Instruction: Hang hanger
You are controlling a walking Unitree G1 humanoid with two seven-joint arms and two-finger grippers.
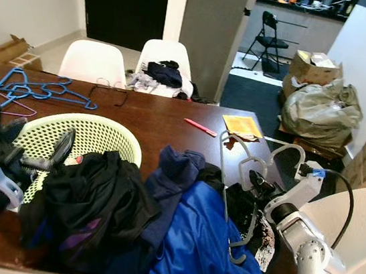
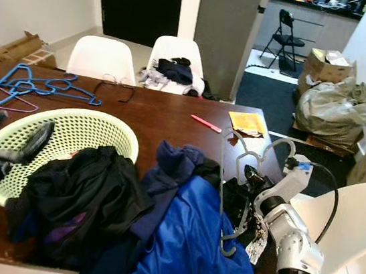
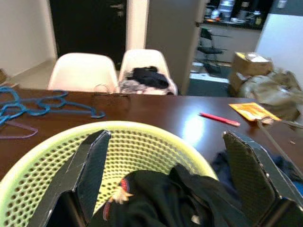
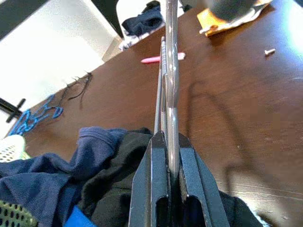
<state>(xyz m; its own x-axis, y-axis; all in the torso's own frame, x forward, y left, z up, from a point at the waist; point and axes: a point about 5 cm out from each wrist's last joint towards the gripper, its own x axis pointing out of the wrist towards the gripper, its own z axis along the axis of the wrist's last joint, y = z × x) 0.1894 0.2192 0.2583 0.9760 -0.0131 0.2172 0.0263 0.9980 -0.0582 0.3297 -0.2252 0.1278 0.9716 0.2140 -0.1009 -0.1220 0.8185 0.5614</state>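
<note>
Two right fingers (image 4: 171, 156) pinch my grey hanger (image 1: 231, 184) edge-on above the table (image 1: 164, 124) clothes for hanging, left fingers (image 3: 94, 165) spread over the basket (image 1: 113, 131).

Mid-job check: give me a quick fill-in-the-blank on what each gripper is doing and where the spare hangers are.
1. The right gripper is shut on a ____ wire hanger.
2. The left gripper hovers open over the pale green plastic ____, above the black garment.
3. The tangled spare hangers on the dark brown wooden table are ____ in colour.

Answers: grey; basket; blue
</note>
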